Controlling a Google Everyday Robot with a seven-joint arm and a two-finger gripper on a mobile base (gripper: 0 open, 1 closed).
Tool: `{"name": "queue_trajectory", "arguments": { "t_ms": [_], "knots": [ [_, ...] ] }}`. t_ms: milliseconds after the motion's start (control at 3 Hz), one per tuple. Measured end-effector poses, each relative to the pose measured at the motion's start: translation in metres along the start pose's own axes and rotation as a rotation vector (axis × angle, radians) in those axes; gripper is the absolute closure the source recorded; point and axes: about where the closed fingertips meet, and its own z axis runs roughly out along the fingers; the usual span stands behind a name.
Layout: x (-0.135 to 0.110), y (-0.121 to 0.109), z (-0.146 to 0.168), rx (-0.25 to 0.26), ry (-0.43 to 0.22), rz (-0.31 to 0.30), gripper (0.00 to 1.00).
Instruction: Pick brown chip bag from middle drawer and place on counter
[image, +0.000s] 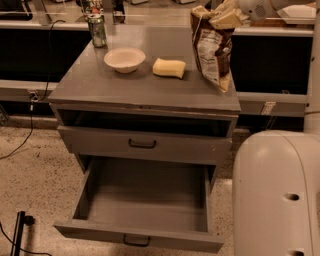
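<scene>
The brown chip bag (211, 47) hangs crumpled from my gripper (223, 17), which is shut on its top at the upper right. The bag's lower end is at the right edge of the counter (130, 85); I cannot tell whether it touches. The middle drawer (145, 205), the lowest one, is pulled wide open, and its inside shows only bare grey floor. My white arm reaches in from the top right corner.
On the counter stand a white bowl (124, 59), a yellow sponge (169, 67) and a green can (97, 31) at the back left. The upper drawer (142, 144) is slightly open. My white arm (277, 195) fills the lower right. Cables lie on the speckled floor at left.
</scene>
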Motion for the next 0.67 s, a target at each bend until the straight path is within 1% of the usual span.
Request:
{"name": "queue_trajectory", "arguments": {
  "t_ms": [333,667],
  "knots": [
    [0.0270,-0.0073,0.0212,0.019,0.141,0.041,0.82],
    [0.0309,-0.0083,0.0257,0.021,0.156,0.045,0.57]
  ]
}}
